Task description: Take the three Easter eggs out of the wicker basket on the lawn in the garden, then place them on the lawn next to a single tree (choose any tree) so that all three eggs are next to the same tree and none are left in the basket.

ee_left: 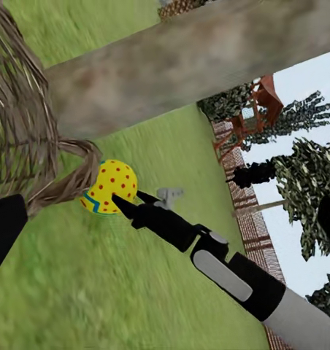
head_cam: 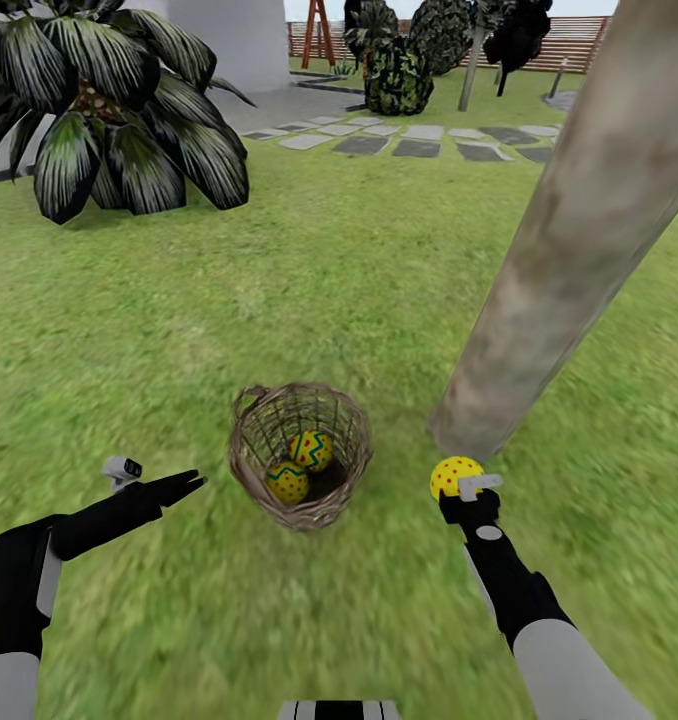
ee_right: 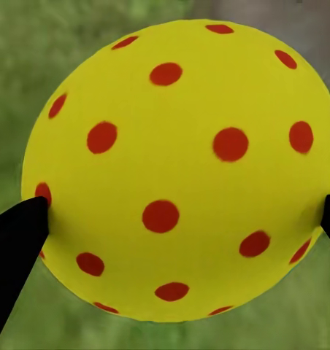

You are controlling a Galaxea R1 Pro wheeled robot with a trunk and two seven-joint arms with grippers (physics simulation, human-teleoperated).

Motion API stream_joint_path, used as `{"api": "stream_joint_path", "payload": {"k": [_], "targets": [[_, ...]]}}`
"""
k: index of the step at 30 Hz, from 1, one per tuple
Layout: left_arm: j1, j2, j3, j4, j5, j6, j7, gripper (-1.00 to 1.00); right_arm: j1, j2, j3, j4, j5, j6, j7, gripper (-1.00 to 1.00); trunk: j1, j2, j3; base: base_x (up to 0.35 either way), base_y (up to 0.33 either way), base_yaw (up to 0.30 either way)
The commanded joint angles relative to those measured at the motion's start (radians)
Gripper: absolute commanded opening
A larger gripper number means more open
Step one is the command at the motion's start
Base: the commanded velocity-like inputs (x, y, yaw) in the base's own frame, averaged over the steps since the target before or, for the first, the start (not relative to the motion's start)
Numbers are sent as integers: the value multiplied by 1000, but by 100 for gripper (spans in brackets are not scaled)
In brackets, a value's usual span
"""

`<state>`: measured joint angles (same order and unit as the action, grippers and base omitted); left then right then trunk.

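The wicker basket (head_cam: 299, 455) stands on the lawn (head_cam: 339, 280) with two Easter eggs (head_cam: 309, 450) (head_cam: 288, 482) inside. A third yellow egg with red dots (head_cam: 455, 475) (ee_left: 110, 186) (ee_right: 183, 168) is pinched in my right gripper (head_cam: 457, 485), shut on it low over the grass just in front of the thick grey-brown tree trunk (head_cam: 569, 250). Both black fingertips (ee_right: 15, 240) press the egg's sides. My left gripper (head_cam: 184, 487) hovers left of the basket, its fingers wide apart with nothing between them.
A dark-leaved palm (head_cam: 109, 110) stands at the back left. Grey stepping stones (head_cam: 409, 140), shrubs (head_cam: 399, 75), a wooden playset and a slatted fence (head_cam: 569, 40) lie far behind. Open grass surrounds the basket and trunk.
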<state>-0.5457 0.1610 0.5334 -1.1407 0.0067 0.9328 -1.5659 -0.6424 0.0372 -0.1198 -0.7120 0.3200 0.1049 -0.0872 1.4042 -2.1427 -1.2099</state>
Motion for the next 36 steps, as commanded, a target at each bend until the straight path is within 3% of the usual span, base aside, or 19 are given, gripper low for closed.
{"api": "stream_joint_path", "payload": {"k": [1,8,19,23,27,36], "targets": [[0,0,0,0,-1,11,-5,100,0,0,-3,0,10,3,-1,-100,0,0,-1,135,-188,20],[0,6,8,78,7,8,-5,100,0,1,-4,2,10,2,-2,-100,0,0,-1,16,-22,2],[0,8,16,75,7,8,-5,100,0,1,-4,9,0,10,-4,-100,42,-77,-35,0,0,0],[-1,10,21,73,18,8,-5,100,0,1,-6,36,-4,10,-82,-100,58,-105,-48,0,0,0],[-1,53,22,68,42,9,-5,100,0,1,-6,58,-7,10,-110,-100,73,-133,-60,0,0,0],[-1,71,22,56,59,13,-5,100,0,2,-5,58,-1,10,-108,-100,108,-196,-88,0,0,0]]}}
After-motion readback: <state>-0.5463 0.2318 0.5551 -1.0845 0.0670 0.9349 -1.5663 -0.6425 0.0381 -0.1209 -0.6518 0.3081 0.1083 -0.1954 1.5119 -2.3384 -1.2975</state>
